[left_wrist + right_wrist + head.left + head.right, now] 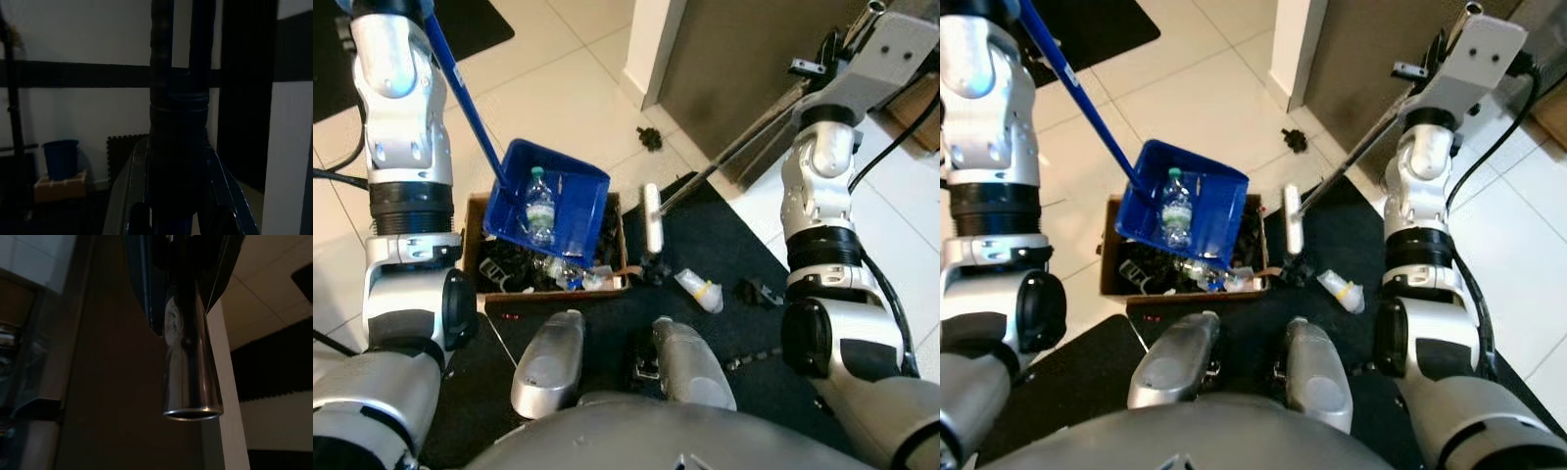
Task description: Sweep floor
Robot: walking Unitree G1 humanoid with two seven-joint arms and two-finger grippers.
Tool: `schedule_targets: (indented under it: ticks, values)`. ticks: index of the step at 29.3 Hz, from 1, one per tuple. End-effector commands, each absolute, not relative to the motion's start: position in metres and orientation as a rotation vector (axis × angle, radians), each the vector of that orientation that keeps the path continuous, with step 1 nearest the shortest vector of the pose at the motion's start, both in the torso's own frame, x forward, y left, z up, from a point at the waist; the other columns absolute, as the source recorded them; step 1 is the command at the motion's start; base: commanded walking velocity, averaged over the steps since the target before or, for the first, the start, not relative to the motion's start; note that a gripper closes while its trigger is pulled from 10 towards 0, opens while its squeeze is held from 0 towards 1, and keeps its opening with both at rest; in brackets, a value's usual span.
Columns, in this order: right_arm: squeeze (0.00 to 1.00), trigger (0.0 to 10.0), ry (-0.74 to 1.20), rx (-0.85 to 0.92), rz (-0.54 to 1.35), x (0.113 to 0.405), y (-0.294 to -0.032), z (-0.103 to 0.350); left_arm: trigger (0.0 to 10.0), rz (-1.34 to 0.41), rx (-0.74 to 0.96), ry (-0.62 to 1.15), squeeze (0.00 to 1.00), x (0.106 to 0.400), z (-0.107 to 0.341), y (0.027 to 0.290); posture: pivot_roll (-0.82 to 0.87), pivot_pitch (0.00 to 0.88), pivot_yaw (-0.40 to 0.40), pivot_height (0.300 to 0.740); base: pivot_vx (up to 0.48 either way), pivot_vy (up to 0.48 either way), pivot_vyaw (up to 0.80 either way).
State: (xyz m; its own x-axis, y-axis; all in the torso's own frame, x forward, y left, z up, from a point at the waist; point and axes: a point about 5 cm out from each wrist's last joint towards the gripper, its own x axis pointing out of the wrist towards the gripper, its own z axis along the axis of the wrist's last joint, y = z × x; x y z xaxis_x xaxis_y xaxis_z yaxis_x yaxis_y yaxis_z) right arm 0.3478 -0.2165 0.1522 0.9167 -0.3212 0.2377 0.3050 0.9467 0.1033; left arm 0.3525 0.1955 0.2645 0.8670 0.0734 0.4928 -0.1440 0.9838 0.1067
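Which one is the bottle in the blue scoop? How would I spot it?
Find the cardboard box on the floor in front of the robot's feet. The blue dustpan is tipped over it, and the clear plastic bottle lies inside. It has a green cap, unlike the white piece on the black mat.

Readable text: none showing anywhere.
Plastic bottle (539,208) label: lying in the blue dustpan (570,186), print too small to be making out.
Cardboard box (472,235): showing no legible marking.
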Motion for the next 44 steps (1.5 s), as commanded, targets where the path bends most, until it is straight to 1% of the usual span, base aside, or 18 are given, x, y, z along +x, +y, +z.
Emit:
schedule_targets:
  ticks: [1,4,9,12,17,23,27,30,33,37,44]
  values:
    - [0.0,10.0,-0.29,0.064,-0.335,0.348,-0.22,0.159,10.0,0.045,0.222,-0.514,0.0,0.352,0.269,0.19,0.16,0.0,-0.028,0.74,0.0,0.0,0.0]
    - [0.0,10.0,-0.287,0.065,-0.335,0.348,-0.22,0.158,10.0,-0.003,0.297,-0.491,0.0,0.353,0.269,0.192,0.17,0.0,-0.023,0.74,0.0,0.0,0.0]
    - [0.0,10.0,-0.286,0.068,-0.336,0.348,-0.219,0.157,10.0,-0.027,0.394,-0.439,0.0,0.359,0.266,0.198,0.17,0.0,-0.017,0.74,0.0,0.0,0.0]
    - [0.0,10.0,-0.287,0.071,-0.34,0.347,-0.219,0.157,10.0,-0.056,0.466,-0.374,0.0,0.364,0.26,0.2,0.16,0.0,-0.012,0.74,0.0,0.0,0.0]
    - [0.0,10.0,-0.285,0.071,-0.347,0.346,-0.221,0.155,10.0,-0.073,0.519,-0.318,0.0,0.373,0.252,0.196,0.15,0.0,-0.007,0.74,0.0,0.0,0.0]
    - [0.0,10.0,-0.29,0.066,-0.353,0.346,-0.223,0.156,10.0,-0.001,0.604,-0.364,0.0,0.383,0.262,0.198,0.13,0.0,-0.002,0.74,0.0,0.0,0.0]
    - [0.0,10.0,-0.296,0.054,-0.362,0.344,-0.228,0.158,10.0,-0.003,0.626,-0.395,0.0,0.387,0.272,0.195,0.13,0.0,0.0,0.74,0.0,0.0,0.0]
    - [0.0,10.0,-0.294,0.053,-0.37,0.342,-0.23,0.156,10.0,-0.028,0.643,-0.37,0.0,0.388,0.266,0.193,0.13,0.0,0.0,0.74,0.0,0.0,0.0]
    - [0.0,10.0,-0.291,0.058,-0.372,0.341,-0.227,0.154,10.0,-0.027,0.735,-0.332,0.0,0.39,0.255,0.198,0.13,0.0,0.003,0.74,0.0,0.0,0.0]
    - [0.0,10.0,-0.289,0.064,-0.37,0.342,-0.225,0.153,10.0,-0.007,0.719,-0.31,0.0,0.393,0.253,0.204,0.14,0.0,0.005,0.74,0.0,0.0,0.0]
    - [0.0,10.0,-0.294,0.064,-0.374,0.342,-0.227,0.155,10.0,0.019,0.697,-0.314,0.0,0.393,0.252,0.207,0.14,0.0,0.002,0.74,0.0,0.0,0.0]
